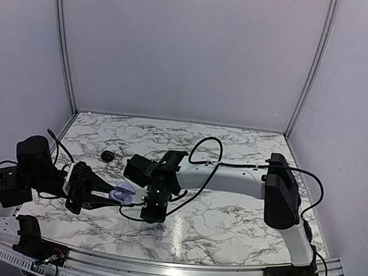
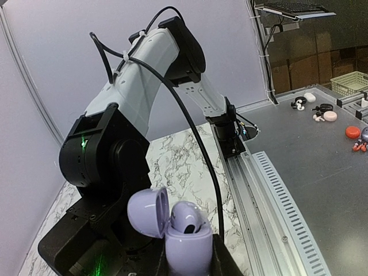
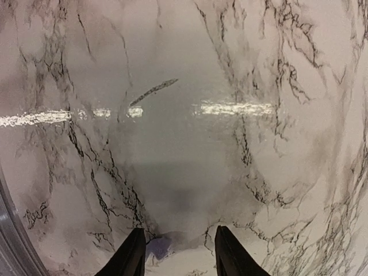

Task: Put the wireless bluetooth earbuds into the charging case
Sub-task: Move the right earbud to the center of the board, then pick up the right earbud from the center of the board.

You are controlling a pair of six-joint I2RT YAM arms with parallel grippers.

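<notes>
1. left tool (image 1: 116, 194) clamps the lilac charging case (image 2: 187, 244), lid open, at near left.
2. right tool (image 3: 179, 233), jaws partly apart, straddles a lilac earbud (image 3: 160, 248) on the surface (image 3: 230, 144).
3. i'd say that bud is ungripped, so its seating remains.

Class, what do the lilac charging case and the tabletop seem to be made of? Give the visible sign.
Lilac charging case: probably moulded plastic, smooth semi-gloss; soft highlights on its rounded lid. Tabletop: glossy, marble-veined; bright reflected light streaks. Real stone or printed laminate cannot be told.
</notes>
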